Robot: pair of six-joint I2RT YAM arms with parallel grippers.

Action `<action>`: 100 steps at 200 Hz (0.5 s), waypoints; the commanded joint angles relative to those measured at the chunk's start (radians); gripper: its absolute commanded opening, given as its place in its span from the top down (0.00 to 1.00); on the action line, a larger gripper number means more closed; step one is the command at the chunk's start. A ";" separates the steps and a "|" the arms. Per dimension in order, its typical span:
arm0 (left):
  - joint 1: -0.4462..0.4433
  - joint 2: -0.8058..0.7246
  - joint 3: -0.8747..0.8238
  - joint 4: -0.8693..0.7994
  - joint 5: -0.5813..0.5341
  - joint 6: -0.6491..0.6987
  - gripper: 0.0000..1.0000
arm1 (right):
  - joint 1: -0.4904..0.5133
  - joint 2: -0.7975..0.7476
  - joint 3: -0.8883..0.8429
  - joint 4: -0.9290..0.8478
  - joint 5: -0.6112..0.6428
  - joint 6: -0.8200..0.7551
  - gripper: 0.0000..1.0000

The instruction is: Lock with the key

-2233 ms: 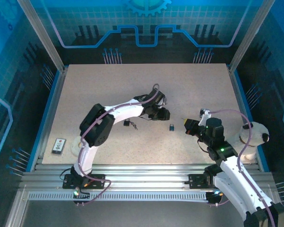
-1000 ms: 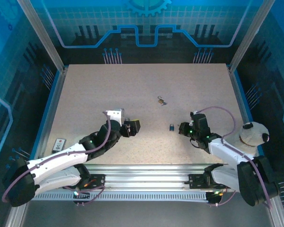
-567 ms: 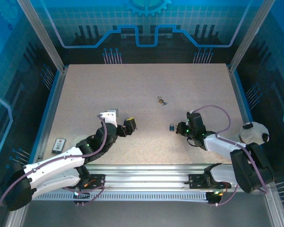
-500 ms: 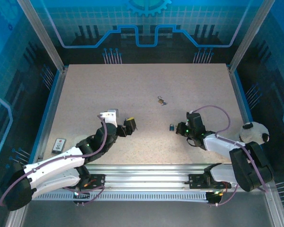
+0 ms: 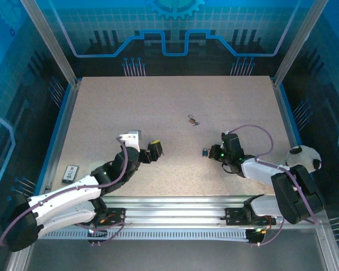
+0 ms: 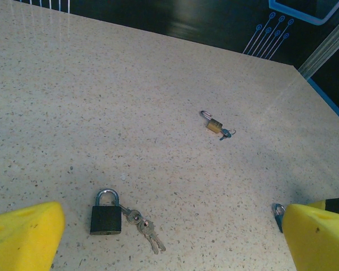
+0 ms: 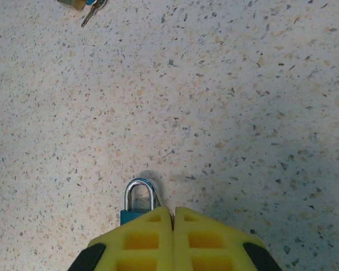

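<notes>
The right pincer (image 7: 173, 210) is clenched empty, its tips covering part of a blue padlock (image 7: 131, 214) on the speckled surface (image 7: 243, 84). The left pincer (image 6: 169, 240) gapes wide before a black padlock (image 6: 106, 219) with keys (image 6: 144, 226).

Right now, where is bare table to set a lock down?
Bare: the far half beyond the brass padlock, and the left side. Crowded: the near strip, black padlock by the left gripper, blue padlock at the right gripper.

R pincer (image 7: 173, 214) crept up to blue padlock (image 5: 205, 152) (L arm (image 5: 73, 195) pulled back).
</notes>
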 commanded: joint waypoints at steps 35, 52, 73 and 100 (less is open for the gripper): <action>-0.007 -0.015 -0.009 0.013 -0.028 0.006 0.01 | 0.012 0.012 0.027 0.014 -0.001 -0.001 0.95; -0.007 -0.015 -0.010 0.013 -0.029 0.005 0.01 | 0.012 0.017 0.029 0.013 -0.008 -0.001 0.93; -0.008 -0.015 -0.010 0.011 -0.029 0.005 0.01 | 0.012 0.019 0.031 0.012 -0.010 -0.001 0.91; -0.008 -0.016 -0.010 0.010 -0.030 0.007 0.01 | 0.012 0.021 0.033 0.007 -0.011 -0.002 0.89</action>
